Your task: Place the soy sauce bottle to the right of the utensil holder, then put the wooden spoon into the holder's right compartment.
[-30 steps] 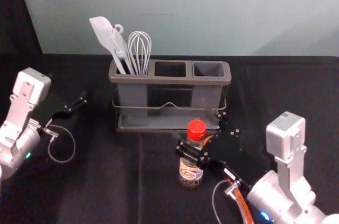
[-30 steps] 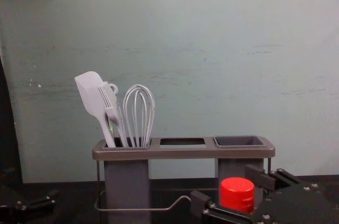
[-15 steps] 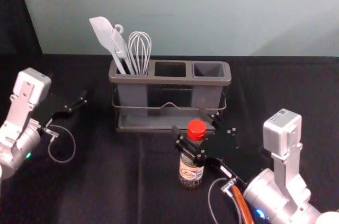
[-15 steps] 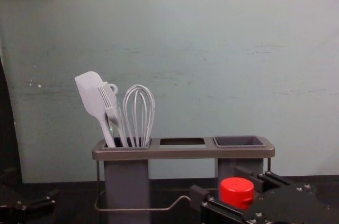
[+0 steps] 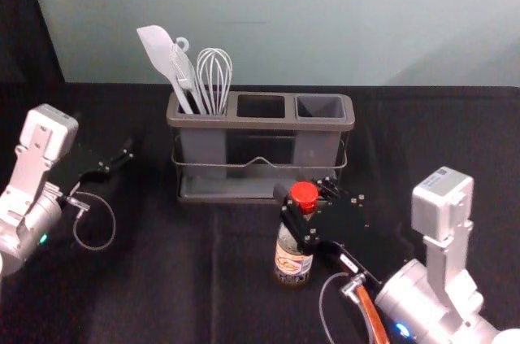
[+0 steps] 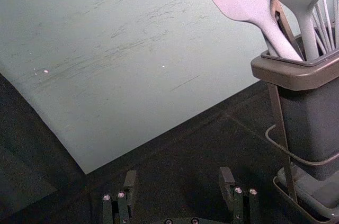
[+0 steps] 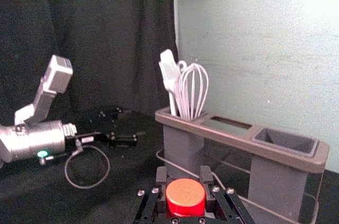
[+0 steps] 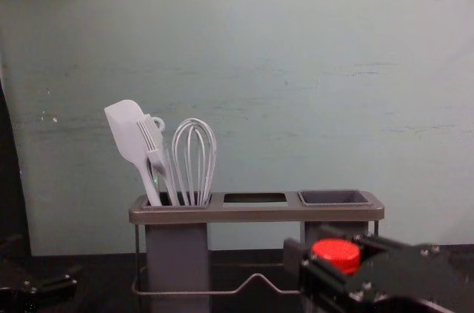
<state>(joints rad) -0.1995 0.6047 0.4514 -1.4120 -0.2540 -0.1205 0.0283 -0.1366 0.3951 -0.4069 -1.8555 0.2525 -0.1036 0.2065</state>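
In front of the utensil holder (image 5: 260, 124), the right gripper (image 7: 183, 175) has just closed, pinching one soy sauce bottle (image 5: 292, 264), now slightly tilted; it seems ready to move to the holder's right. One brown handle (image 5: 371, 313), probably the wooden spoon's, is in front of the holder's right end. Left of the three-compartment holder, the left gripper (image 6: 178, 173) idles, fingers spread.

On the black cloth (image 5: 162, 279), the utensil holder (image 5: 260, 124) is placed far, the soy sauce bottle (image 5: 292, 264) nearer, the wooden spoon (image 5: 372, 315) near right.
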